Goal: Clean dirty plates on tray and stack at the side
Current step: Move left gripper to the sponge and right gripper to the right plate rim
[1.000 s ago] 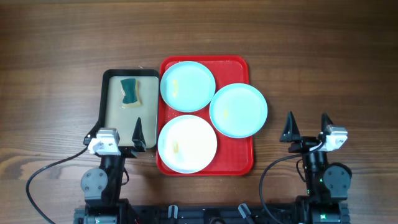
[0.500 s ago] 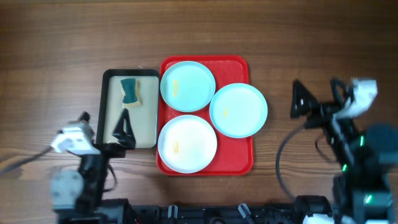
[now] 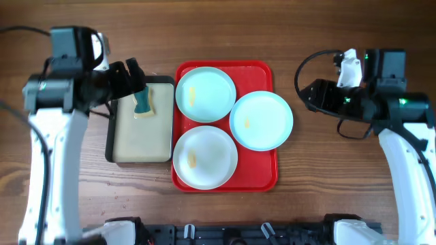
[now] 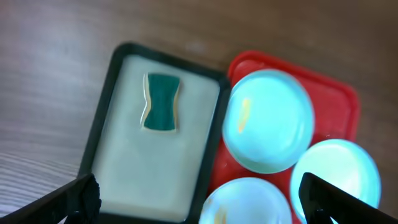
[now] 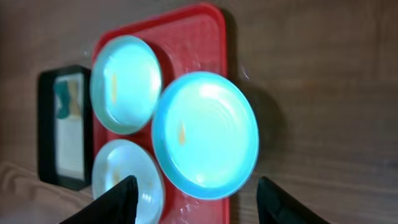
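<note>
Plates (image 5: 205, 134) are lying flat, face-up, on the red tray (image 3: 262, 175), whose long axis is running away from the robot. A pale blue plate (image 3: 206, 94) is sitting at its far left, a second pale blue plate (image 3: 261, 120) is overhanging its right rim, and a white plate (image 3: 205, 157) is nearest the robot. Left gripper (image 4: 199, 185) is hovering, jaws wide apart, over the black tray (image 3: 142, 139) where a green sponge (image 3: 142, 100) is lying; right gripper (image 5: 196, 183) is hanging empty, jaws apart, over the wooden table (image 3: 340, 41) right of the tray.

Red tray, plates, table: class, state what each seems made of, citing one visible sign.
Red tray: probably plastic, glossy, moulded rounded rim. Plates: smooth and shiny, glazed ceramic or melamine; the glare leaves it open. Table: wood or wood-look laminate, showing streaky grain.
</note>
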